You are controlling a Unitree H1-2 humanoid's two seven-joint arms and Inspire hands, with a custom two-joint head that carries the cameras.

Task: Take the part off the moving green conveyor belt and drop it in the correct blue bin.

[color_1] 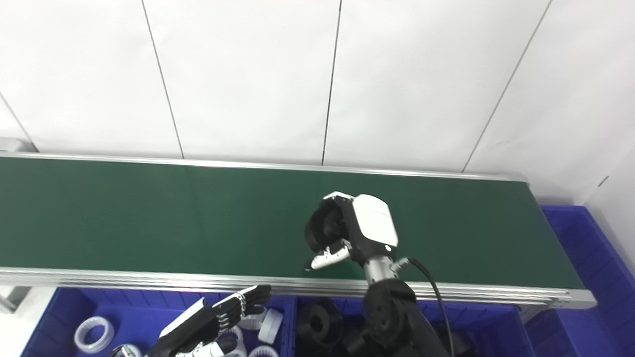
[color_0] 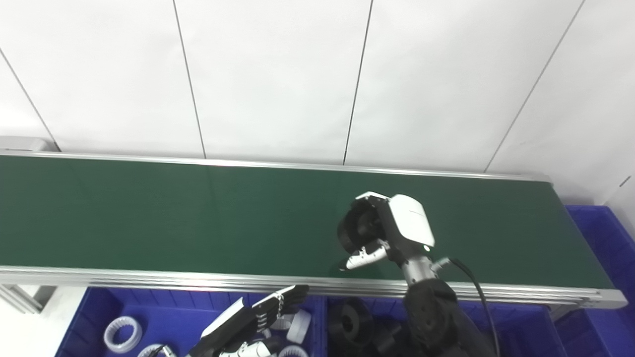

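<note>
My green conveyor belt looks bare now. Picking seems done: my right hand is clenched round a black part above the belt. Dropping it into the black-parts bin remains. My left hand idles, fingers spread.

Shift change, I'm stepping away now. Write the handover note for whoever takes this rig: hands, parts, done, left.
Right hand: shut on a black part, above the green belt.
Left hand: open, fingers straight, holding nothing, over the bin of white parts.
Bins: the white ring parts lie in that left blue bin; black parts lie in the blue bin beside it, under the right arm.
Done: black part picked off the belt.
Left: carry it back over the near rail and drop it, most likely into the black-parts bin. No other part shows on the belt.
</note>
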